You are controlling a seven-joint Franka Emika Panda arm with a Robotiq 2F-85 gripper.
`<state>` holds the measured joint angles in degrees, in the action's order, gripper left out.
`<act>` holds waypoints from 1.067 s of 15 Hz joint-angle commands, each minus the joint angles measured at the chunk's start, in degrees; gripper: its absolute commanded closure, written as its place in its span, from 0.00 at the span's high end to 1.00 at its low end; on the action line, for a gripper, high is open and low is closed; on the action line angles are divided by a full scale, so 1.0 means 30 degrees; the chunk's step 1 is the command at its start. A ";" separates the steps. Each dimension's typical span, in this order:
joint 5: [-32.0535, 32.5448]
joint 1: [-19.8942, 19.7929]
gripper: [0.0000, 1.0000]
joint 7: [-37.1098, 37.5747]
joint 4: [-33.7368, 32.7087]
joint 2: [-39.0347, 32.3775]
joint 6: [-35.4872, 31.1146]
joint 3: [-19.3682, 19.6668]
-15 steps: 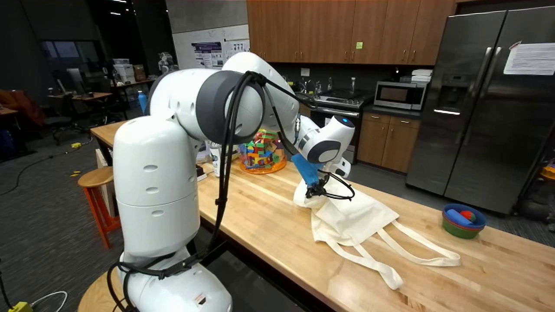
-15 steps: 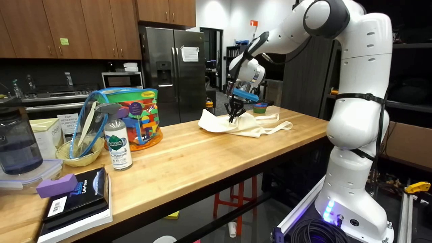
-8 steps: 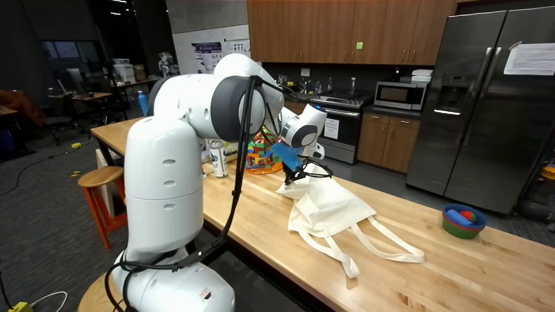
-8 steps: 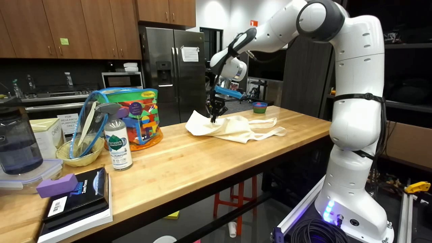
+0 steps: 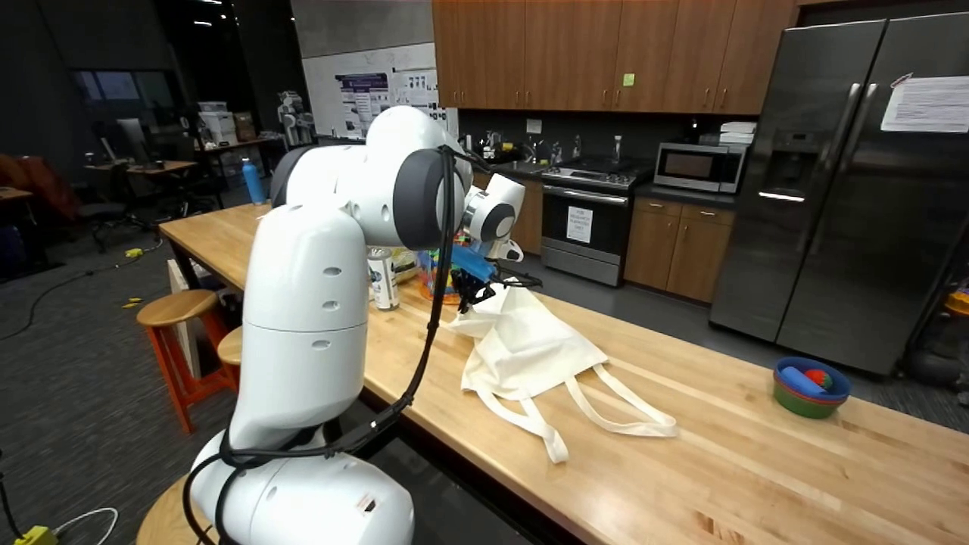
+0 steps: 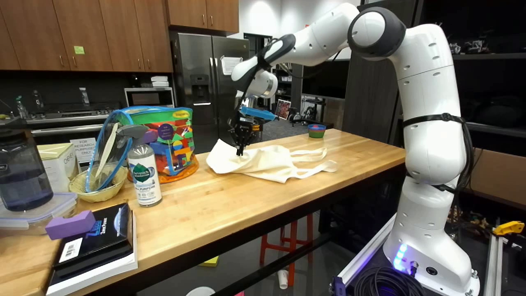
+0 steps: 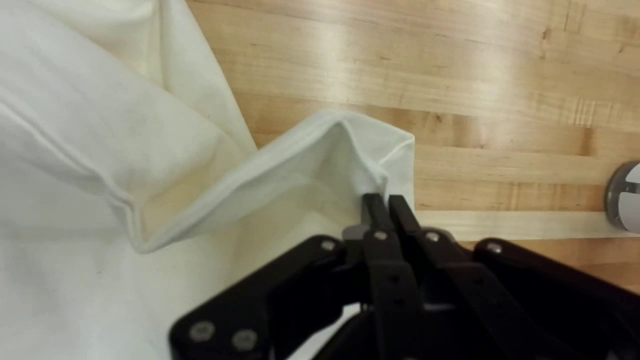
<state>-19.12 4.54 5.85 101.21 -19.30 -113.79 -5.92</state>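
- Moved since the earlier frames: arm (image 6: pixel 427 82), gripper (image 7: pixel 385 202) and bag (image 5: pixel 534 344), shifted together along the bench (image 6: pixel 213 201), nearer the bottle (image 6: pixel 144 176) and farther from the bowls (image 5: pixel 801 405).
- Stretched out long under everything: bench, bearing the bag near the kitchen-side edge, presumably for easy reach.
- Reaching over from the robot-side edge: arm, bent low above the bag, gripper pointing down, likely the handiest angle for taking hold from above.
- Spread rumpled along the kitchen-side edge: bag, straps (image 5: pixel 553 443) trailing toward the bowls, probably from being drawn by the opposite end.
- Standing past the held end, close to the kitchen-side edge: toy pouch (image 6: pixel 154 119), with the bottle upright nearby, perhaps grouped to leave room for the bag.
- Lying flat near the robot-side edge: box (image 6: pixel 109 240), apparently set aside.
- Nested by the kitchen-side edge, well apart from the bag: bowls, likely stacked to save space, with a blue piece (image 5: pixel 801 381) and red piece (image 5: pixel 820 377) inside.
- Resting on the box: purple block (image 6: pixel 70 225), perhaps simply parked.
- Pinching a raised fold (image 7: pixel 370 162) at the bag's strapless end: fingers (image 7: pixel 406 216), pressed close together, probably there for an easier grip than on flat fabric.
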 commanded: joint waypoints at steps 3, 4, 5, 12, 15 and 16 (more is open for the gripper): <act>0.0167 -0.0595 0.01 0.0606 -0.4673 -0.3001 0.2451 0.0616; 0.0122 -0.0750 0.01 0.0752 -0.5262 -0.3380 0.2678 0.0758; 0.0099 -0.0915 0.01 0.0931 -0.5732 -0.3687 0.2713 0.0929; -0.0395 -0.2356 0.01 0.1466 -0.5888 -0.3593 0.2241 0.1697; -0.0633 -0.3078 0.01 0.1543 -0.4728 -0.2875 0.1662 0.2135; -0.0828 -0.3352 0.01 0.1523 -0.4170 -0.2560 0.1340 0.2305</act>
<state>-20.01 -3.64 9.69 83.48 -30.92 -107.74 -0.16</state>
